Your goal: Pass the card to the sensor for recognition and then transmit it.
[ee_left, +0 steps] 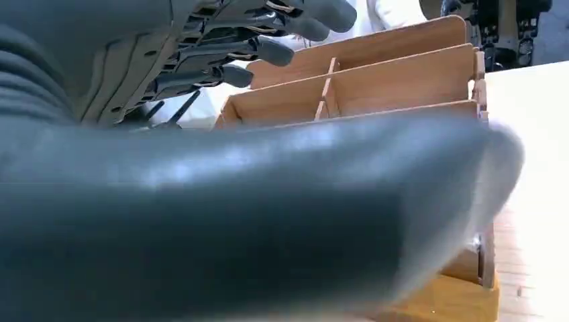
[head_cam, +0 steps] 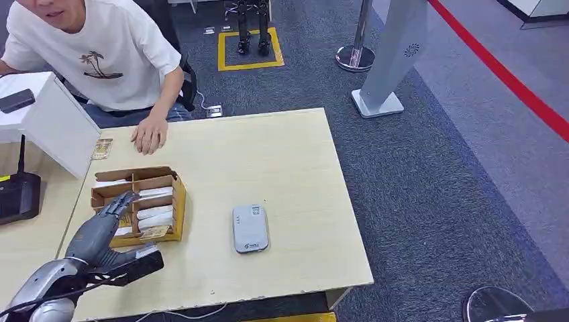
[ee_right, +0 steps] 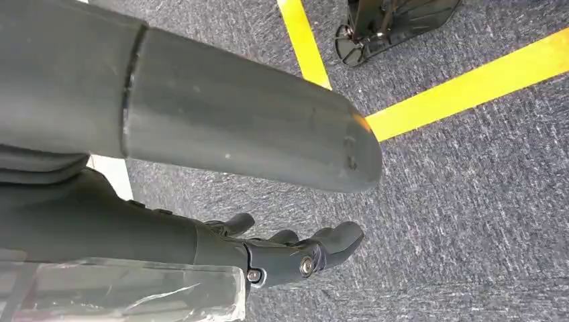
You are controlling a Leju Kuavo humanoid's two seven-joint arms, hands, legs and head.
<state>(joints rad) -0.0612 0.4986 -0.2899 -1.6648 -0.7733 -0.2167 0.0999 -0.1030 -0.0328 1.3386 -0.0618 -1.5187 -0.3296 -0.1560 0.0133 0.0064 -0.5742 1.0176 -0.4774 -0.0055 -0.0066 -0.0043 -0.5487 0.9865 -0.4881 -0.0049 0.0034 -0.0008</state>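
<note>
White and tan cards [head_cam: 153, 218] lay stacked in the compartments of one wooden organizer box [head_cam: 138, 204], a low tray of thin plywood split by dividers into two rows of slots; the exact number of cards could not be told. The left hand [head_cam: 107, 225] hovered over the near-left corner of that box, its dark fingers [ee_left: 268, 48] spread apart above the slots with nothing between them, the thick grey thumb [ee_left: 268, 208] held just in front of the box's near wall. Beyond the fingertips, toward the robot's right, one rounded grey sensor [head_cam: 250, 228] lay flat on the pale wooden table [head_cam: 282, 161], well apart from the box. Farther past the fingers, one person's hand [head_cam: 149, 134] rested palm-down on the table's far edge, and a single patterned card [head_cam: 102, 148] lay just beside it. A white box [head_cam: 50, 121] stood at the far left. The right hand [ee_right: 295, 251] hung over grey carpet [ee_right: 470, 201] crossed by two yellow tape lines [ee_right: 470, 84], its fingers loosely curled and holding nothing.
</note>
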